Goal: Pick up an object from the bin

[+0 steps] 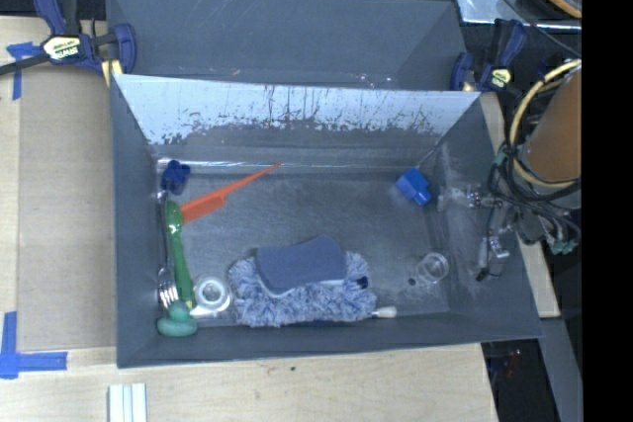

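front left: green-handled tool [178,257] lying along the left wall, with a white tape roll [211,294] right beside its near end
front middle: fluffy blue-grey mop head [326,299], darker blue pad on top
right side: small clear round piece [432,265] sitting alone on the floor, closest thing to the gripper
gripper [488,257]: hanging over the bin's right wall just beside that clear piece, holding nothing; honestly can't tell if it's apart or together
further back: orange pointed stick [223,193], blue block [415,187] near the right wall
back left corner: small blue bit [175,175]
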You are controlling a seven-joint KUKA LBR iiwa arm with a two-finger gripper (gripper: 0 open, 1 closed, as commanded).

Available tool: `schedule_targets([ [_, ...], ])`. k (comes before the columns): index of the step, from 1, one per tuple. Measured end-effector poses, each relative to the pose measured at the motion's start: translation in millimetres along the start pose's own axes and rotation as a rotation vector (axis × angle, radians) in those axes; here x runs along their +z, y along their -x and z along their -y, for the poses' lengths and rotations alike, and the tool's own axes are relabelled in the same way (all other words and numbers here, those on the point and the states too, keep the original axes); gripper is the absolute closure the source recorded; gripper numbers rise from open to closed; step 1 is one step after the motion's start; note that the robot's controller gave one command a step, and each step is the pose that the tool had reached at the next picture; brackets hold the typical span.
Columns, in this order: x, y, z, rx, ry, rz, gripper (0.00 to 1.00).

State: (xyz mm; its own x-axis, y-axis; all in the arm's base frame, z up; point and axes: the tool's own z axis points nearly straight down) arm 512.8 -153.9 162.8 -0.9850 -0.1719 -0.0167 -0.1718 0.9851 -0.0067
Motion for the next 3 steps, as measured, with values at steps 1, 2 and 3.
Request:
schedule_targets([
  [1,56,1.6,-8,-0.179,0.006,-0.013,0.00],
  [2,92,-8.5,-8,-0.007,0.000,-0.002,0.00],
  [3,92,25.5,5,-0.160,0.008,-0.007,1.00],
])
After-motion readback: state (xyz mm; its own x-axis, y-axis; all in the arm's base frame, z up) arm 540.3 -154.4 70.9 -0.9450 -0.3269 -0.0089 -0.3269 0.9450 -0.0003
